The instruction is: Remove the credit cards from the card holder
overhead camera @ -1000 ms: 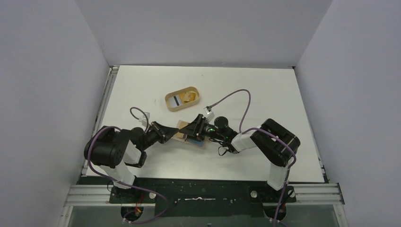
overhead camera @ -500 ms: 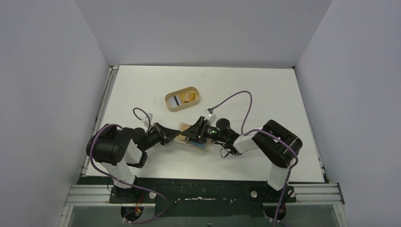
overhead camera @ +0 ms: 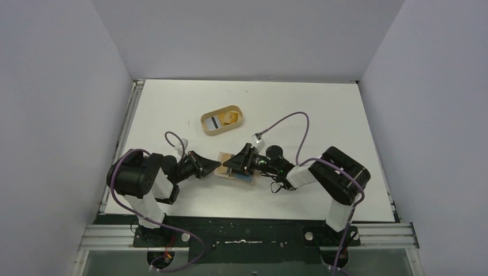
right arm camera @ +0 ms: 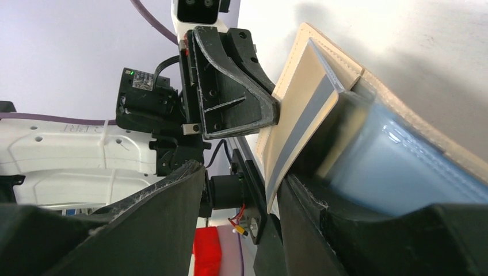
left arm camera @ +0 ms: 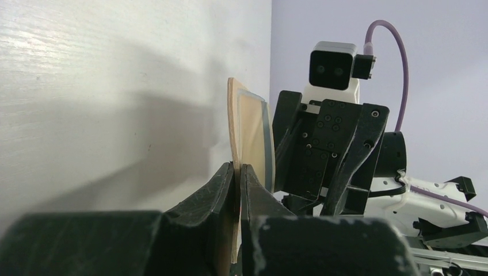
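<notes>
The left pincer (left arm camera: 237, 168) is clamped on the card holder (left arm camera: 232, 126) flap, at 6 o'clock from the tray (overhead camera: 203, 122). The right pincer (right arm camera: 244, 177) gapes around the flap. It should pinch only the light tan credit card (right arm camera: 391, 167), then pull straight.

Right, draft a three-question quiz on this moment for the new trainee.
1. True or false: the left jaws are shut on a flap of the tan leather-like folding card holder.
2. Seen from the top camera, the oval tan wooden tray lies: A) on the far side of the card holder; B) on its near side; C) underneath it.
3. Fill in: the thin plastic credit card showing inside the opened holder is light ____.
Key: 1 true; 2 A; 3 tan.
</notes>
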Controlling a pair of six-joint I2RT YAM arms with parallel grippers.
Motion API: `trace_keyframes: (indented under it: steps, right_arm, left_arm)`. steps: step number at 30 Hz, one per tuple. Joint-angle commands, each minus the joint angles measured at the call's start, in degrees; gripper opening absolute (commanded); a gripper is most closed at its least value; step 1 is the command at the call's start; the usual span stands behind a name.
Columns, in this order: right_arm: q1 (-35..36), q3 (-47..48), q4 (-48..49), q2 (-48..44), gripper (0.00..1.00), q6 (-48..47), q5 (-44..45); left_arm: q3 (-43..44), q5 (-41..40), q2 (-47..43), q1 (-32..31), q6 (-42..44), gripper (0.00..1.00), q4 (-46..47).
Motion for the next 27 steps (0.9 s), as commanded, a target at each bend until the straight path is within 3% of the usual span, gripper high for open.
trace_keyframes:
  steps: [1,5,9,13,17,27]
  right_arm:
    - [-1.62,0.26,10.05,-5.36,0.49,-0.2,0.25]
    - [-1.82,0.0,10.0,-5.23,0.49,-0.29,0.0]
    - [-1.67,0.2,11.2,-3.84,0.49,0.22,0.04]
    - [-1.25,0.58,12.78,-1.64,0.49,0.85,-0.11]
    - [-1.17,-0.73,12.96,-0.84,0.49,0.32,-0.29]
    - [-1.04,-4.3,7.55,-1.67,0.46,-3.85,-0.29]
  left_arm:
    - [-0.67,1.41,0.98,0.87,2.16,0.08,-0.4]
    - [-0.65,1.48,0.75,0.95,2.03,0.22,-0.4]
    - [-0.51,1.67,0.55,0.96,1.66,0.25,-0.4]
    - [-0.67,1.78,0.31,0.96,1.79,0.18,-0.4]
    - [-0.9,1.79,0.51,1.01,2.11,0.0,-0.4]
    - [-0.82,1.87,0.69,1.04,2.68,0.0,-0.4]
